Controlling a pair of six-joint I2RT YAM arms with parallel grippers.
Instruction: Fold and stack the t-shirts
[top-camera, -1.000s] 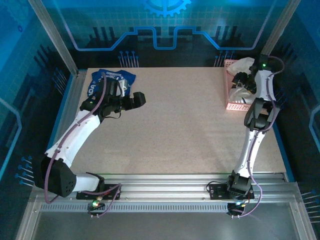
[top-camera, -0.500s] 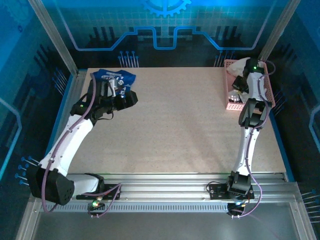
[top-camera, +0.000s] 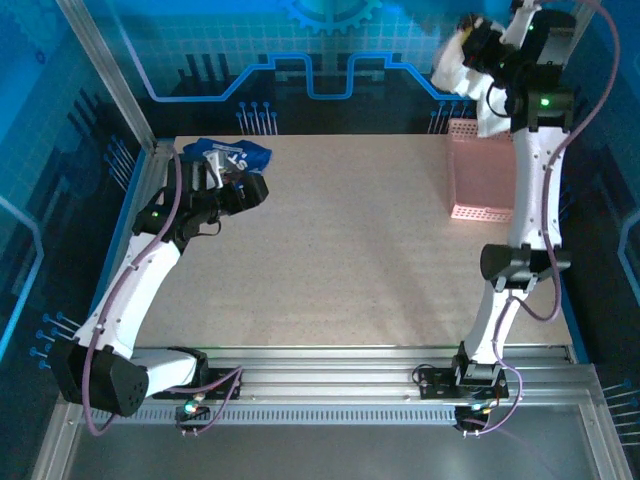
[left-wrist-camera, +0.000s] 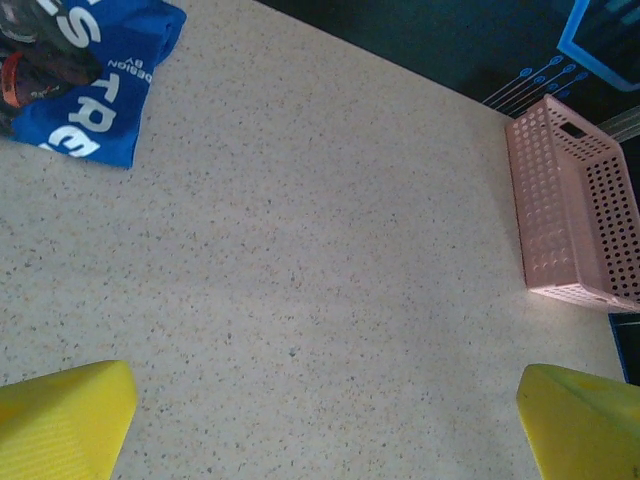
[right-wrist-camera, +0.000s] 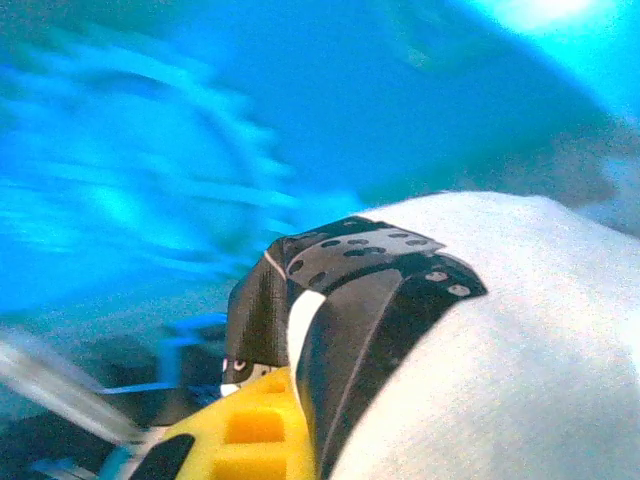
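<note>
- Right gripper (top-camera: 478, 40) is clamping the white t-shirt (top-camera: 448, 68), high at upper right, above the pink basket (top-camera: 485, 185).
- Left gripper (top-camera: 252, 188) is hovering wide open beside the blue t-shirt (top-camera: 238, 153) lying upper left.

The white t-shirt (right-wrist-camera: 520, 340) bulges across the lower right, its black printed part bunched at the yellow finger of the closed right gripper (right-wrist-camera: 300, 335), and the blue backdrop (right-wrist-camera: 150, 150) is blurred
</note>
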